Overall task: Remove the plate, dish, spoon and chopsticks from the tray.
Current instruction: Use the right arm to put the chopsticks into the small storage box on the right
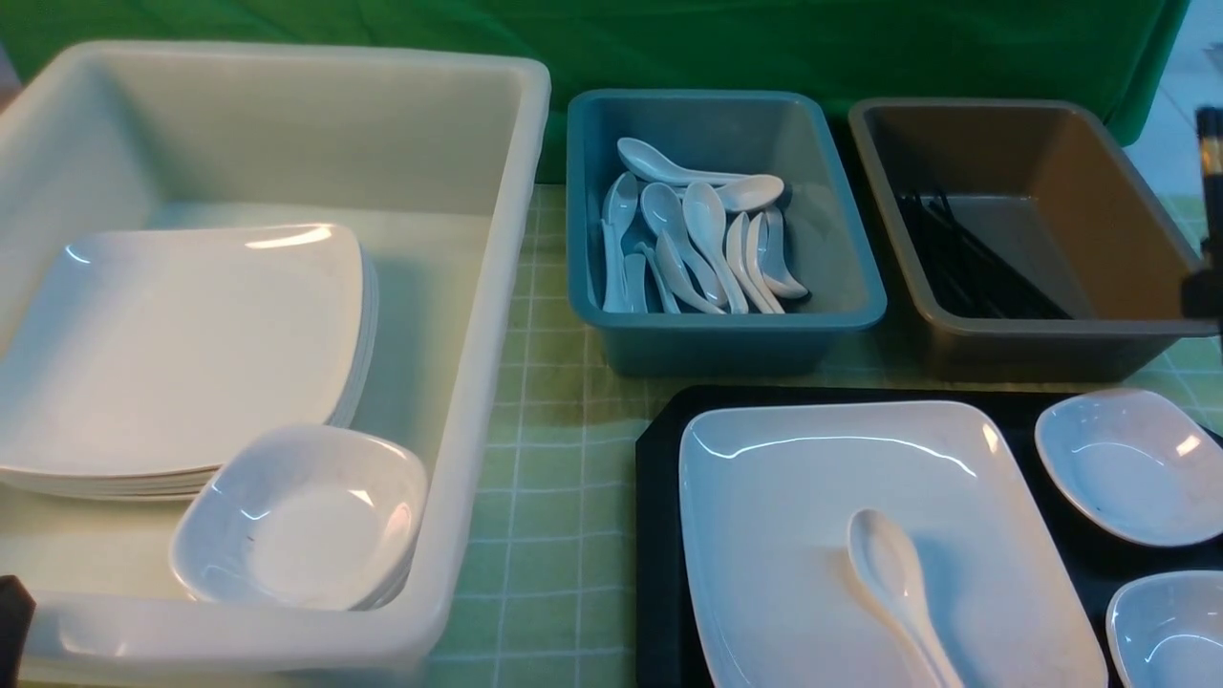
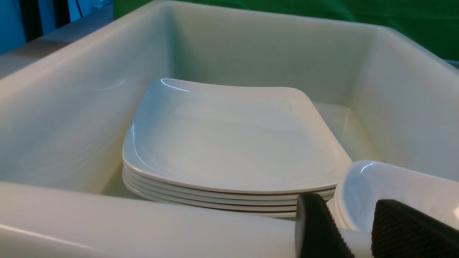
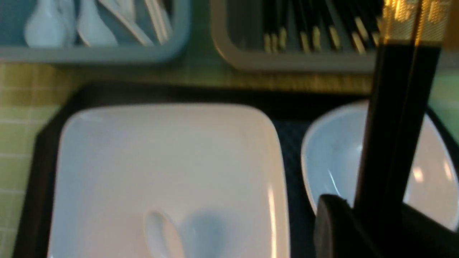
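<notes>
Chopsticks (image 3: 398, 118), black with gold-patterned bands near the upper ends, are clamped in the right gripper (image 3: 380, 211). In the right wrist view they rise from the lower right to the upper right. In the front view they appear only as a thin dark sliver at the right edge.

Below them one small dish (image 1: 1127, 468) sits at the right of the tray (image 1: 659, 535), and a second dish (image 1: 1170, 631) is cut off at the lower right corner. The plate (image 1: 783, 516) fills the tray's centre, with the spoon (image 1: 889, 564) lying inside it, bowl toward the top of the frame.

Beyond the tray, the brown tub (image 1: 1099, 191) at upper right holds other black sticks. The blue tub (image 1: 831, 239) at top centre holds white spoons.

The left gripper (image 2: 349, 215) waits at the near rim of the white tub (image 1: 478, 334) on the left, its jaws parted and empty. Inside the tub are a stack of plates (image 2: 229, 143) and nested small dishes (image 1: 306, 516).

Progress, as judged: early. Only the chopsticks are off the tray, and they are not yet dropped into a tub. The plate, the spoon and both dishes are left. No brand, label or legible writing is visible.
</notes>
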Controlling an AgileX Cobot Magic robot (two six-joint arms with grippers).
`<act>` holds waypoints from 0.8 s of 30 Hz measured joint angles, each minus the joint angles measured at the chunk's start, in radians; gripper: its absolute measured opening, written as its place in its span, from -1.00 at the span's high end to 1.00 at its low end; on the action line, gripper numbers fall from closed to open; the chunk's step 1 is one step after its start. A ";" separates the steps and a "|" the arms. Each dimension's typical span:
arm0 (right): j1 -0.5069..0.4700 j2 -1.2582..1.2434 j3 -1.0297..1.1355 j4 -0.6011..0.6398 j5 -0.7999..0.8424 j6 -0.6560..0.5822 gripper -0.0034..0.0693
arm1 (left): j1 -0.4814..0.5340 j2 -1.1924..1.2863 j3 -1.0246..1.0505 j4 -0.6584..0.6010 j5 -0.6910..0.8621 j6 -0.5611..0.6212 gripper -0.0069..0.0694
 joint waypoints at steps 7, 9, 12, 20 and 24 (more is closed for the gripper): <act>0.173 0.285 -0.276 0.008 -0.156 -0.003 0.64 | 0.000 0.000 0.000 0.000 0.000 0.000 0.24; 0.192 0.361 -0.353 0.010 -0.192 -0.003 0.64 | 0.000 0.000 0.000 0.000 0.000 0.003 0.24; 0.204 0.457 -0.468 0.010 -0.220 -0.003 0.64 | 0.000 0.000 0.000 0.000 0.000 0.003 0.24; 0.169 0.667 -0.722 -0.001 -0.290 0.001 0.64 | 0.000 0.000 0.000 0.000 -0.001 0.003 0.24; 0.125 0.691 -0.733 -0.043 -0.405 0.000 0.64 | 0.000 0.000 0.000 0.000 -0.001 0.003 0.24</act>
